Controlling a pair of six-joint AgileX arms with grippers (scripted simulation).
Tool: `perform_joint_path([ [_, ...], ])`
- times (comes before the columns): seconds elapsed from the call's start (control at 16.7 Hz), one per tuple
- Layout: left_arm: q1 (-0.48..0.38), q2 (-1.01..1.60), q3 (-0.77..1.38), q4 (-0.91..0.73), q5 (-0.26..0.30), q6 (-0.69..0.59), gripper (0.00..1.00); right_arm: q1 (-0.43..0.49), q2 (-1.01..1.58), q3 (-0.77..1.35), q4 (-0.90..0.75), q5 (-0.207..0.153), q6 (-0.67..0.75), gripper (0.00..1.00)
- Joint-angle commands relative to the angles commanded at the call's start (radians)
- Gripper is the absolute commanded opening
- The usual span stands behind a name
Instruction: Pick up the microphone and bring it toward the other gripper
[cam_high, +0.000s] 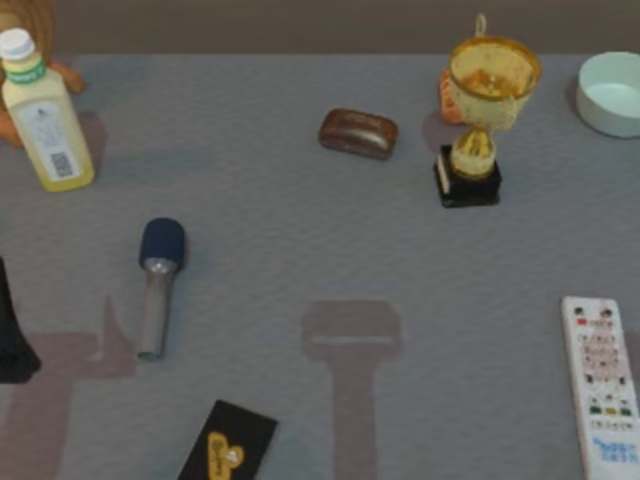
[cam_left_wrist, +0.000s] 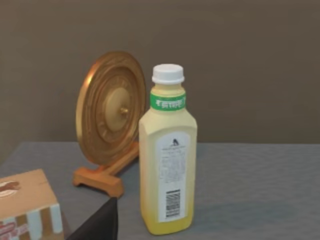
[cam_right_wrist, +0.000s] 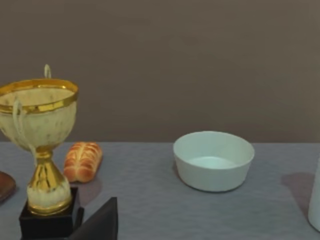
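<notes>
Microphone (cam_high: 158, 285): lying flat and untouched on the left half of the grey table (cam_high: 300, 250), long axis near-vertical in the top view, navy head toward the far edge, silver handle toward the near edge, below the yellow bottle (cam_high: 42, 112) and above a black card (cam_high: 228, 444). Left gripper (cam_high: 12, 335): only a dark sliver at the top view's left edge, beside the handle but apart from it, clearly the nearer arm; finger spread cannot be told. Right gripper (cam_right_wrist: 97, 220): only one dark fingertip shows in its wrist view, facing trophy (cam_right_wrist: 42, 150) and white bowl (cam_right_wrist: 214, 160), well apart from the microphone, spread likewise unknown.
</notes>
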Motion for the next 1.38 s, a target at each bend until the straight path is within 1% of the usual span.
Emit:
perform_joint_path([
  [0.24, -0.007, 0.032, 0.027, -0.019, 0.003, -0.006, 1.00, 0.000, 0.000, 0.000, 0.000, 0.000, 0.000, 1.00],
  [0.48, -0.040, 0.223, 0.171, -0.122, 0.012, -0.035, 1.00, 0.000, 0.000, 0.000, 0.000, 0.000, 0.000, 1.00],
  [0.66, -0.074, 0.477, 0.327, -0.239, 0.021, -0.068, 1.00, 0.000, 0.000, 0.000, 0.000, 0.000, 0.000, 1.00],
  [1.02, -0.153, 1.078, 0.665, -0.510, 0.040, -0.139, 1.00, 0.000, 0.000, 0.000, 0.000, 0.000, 0.000, 1.00],
  [1.38, -0.220, 1.536, 0.954, -0.729, 0.058, -0.198, 1.00, 0.000, 0.000, 0.000, 0.000, 0.000, 0.000, 1.00],
])
